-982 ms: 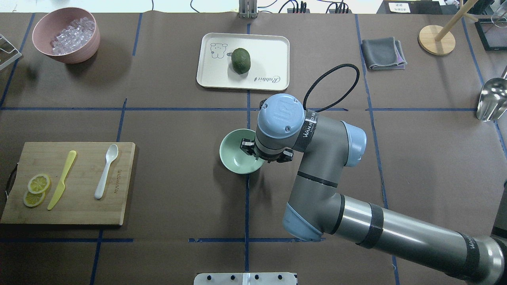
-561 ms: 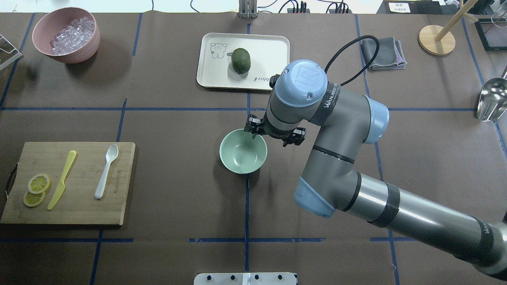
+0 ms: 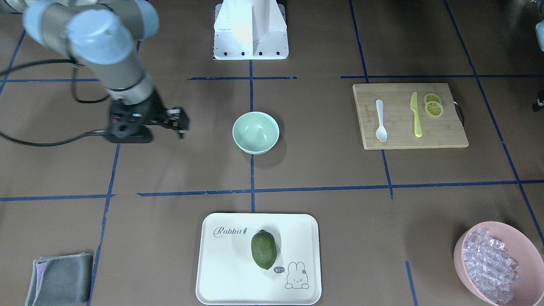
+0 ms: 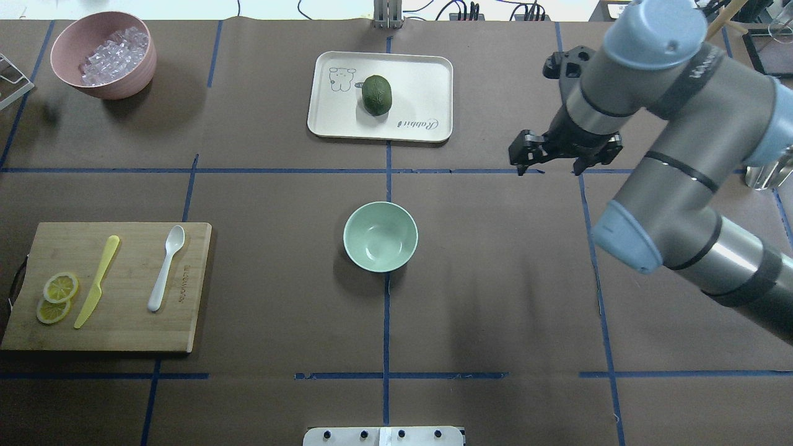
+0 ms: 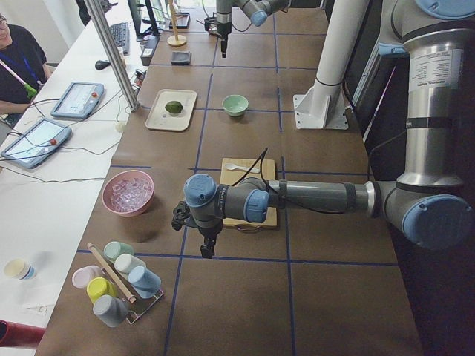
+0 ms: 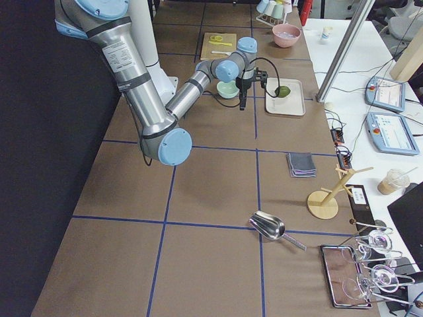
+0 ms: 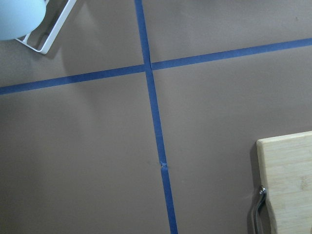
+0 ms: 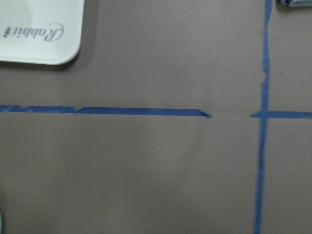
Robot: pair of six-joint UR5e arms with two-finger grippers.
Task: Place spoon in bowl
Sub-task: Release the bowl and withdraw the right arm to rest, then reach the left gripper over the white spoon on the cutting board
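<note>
Brown paper-covered worktop (image 4: 279, 155), gridded with blue tape. Over the far right part, right arm (image 4: 681, 124) bent downward; right gripper (image 4: 548, 166) up above a tape line, between the tray and the right end, jaws spread and well apart from the bowl. Toward the left end, left arm (image 5: 312, 196) stretched low past the cutting board; left gripper (image 5: 208, 245) pointing down above a tape line, near a rack of cups (image 5: 119, 285) by the far left corner; its jaws spread.

Near the left end, toward the robot-side edge: bamboo cutting board (image 4: 133, 322). Toward the middle of the far edge: cream tray (image 4: 421, 80), carrying a dark green fruit (image 4: 376, 95). Near the far left corner: pink bowl (image 4: 124, 83) of clear ice-like pieces. At the middle of the worktop: mint-green bowl (image 4: 396, 223), upright.

On the board's right half: white spoon (image 4: 166, 267), flat, scoop toward the far edge, well apart from the bowl. Beside it, leftward: yellow knife (image 4: 98, 282), then two lemon slices (image 4: 61, 287), overlapping.
</note>
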